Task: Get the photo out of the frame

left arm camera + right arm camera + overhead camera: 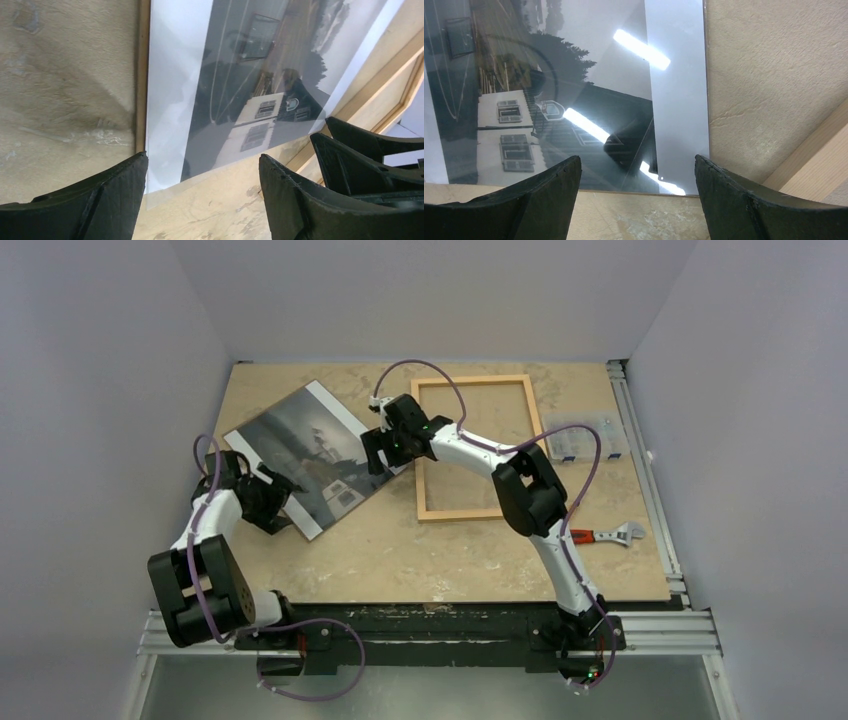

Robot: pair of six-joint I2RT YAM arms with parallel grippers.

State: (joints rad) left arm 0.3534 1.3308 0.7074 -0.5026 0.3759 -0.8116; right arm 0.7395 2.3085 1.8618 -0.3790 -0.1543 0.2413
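The photo (310,450), a dark grey print with white bands at both short ends, lies tilted on the table's left half, outside the frame (475,512). The frame, thin light-wood rails with the table showing through, lies just right of it. My left gripper (275,502) is open at the photo's near-left corner, with the photo (240,75) beyond its tips (202,156). My right gripper (378,452) is open at the photo's right corner, with the glossy print (589,115) just beyond its tips (637,158). A clear sheet (165,192) overhangs the print's corner.
A thin brown edge (142,75) runs along the photo's side. A clear plastic parts box (585,435) sits right of the frame. A red-handled adjustable wrench (605,535) lies near the right arm. A metal rail (640,460) borders the table's right edge.
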